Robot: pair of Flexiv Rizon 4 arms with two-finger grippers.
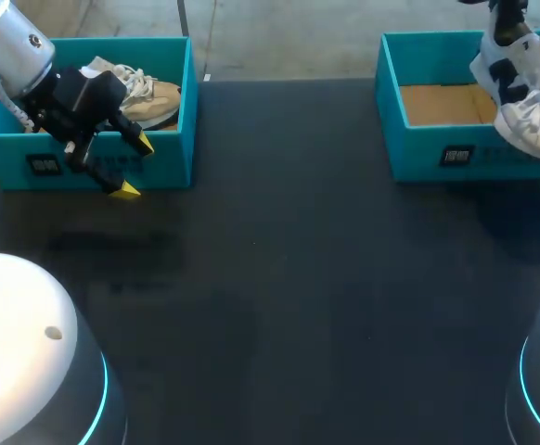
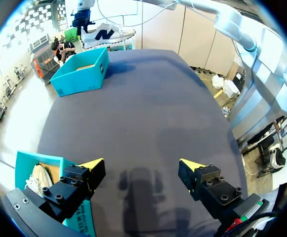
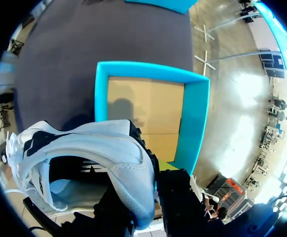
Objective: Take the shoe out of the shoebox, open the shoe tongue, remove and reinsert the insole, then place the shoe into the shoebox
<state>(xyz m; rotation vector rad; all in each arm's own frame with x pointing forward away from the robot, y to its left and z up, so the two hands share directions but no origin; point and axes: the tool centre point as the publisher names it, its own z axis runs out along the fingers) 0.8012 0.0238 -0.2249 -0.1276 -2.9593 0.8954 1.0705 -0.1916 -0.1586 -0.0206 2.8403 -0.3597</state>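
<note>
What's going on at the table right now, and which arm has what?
The right gripper holds a white and navy sneaker by its heel end, lifted above the right shoebox, which shows only its cardboard floor. The left gripper hangs open and empty at the front wall of the left shoebox, where a tan shoe lies inside.

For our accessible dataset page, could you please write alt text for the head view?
The right arm holds a white shoe over the right teal shoebox, whose cardboard floor is bare. The left arm hangs with open jaws at the front wall of the left teal shoebox, where a beige shoe lies.
</note>
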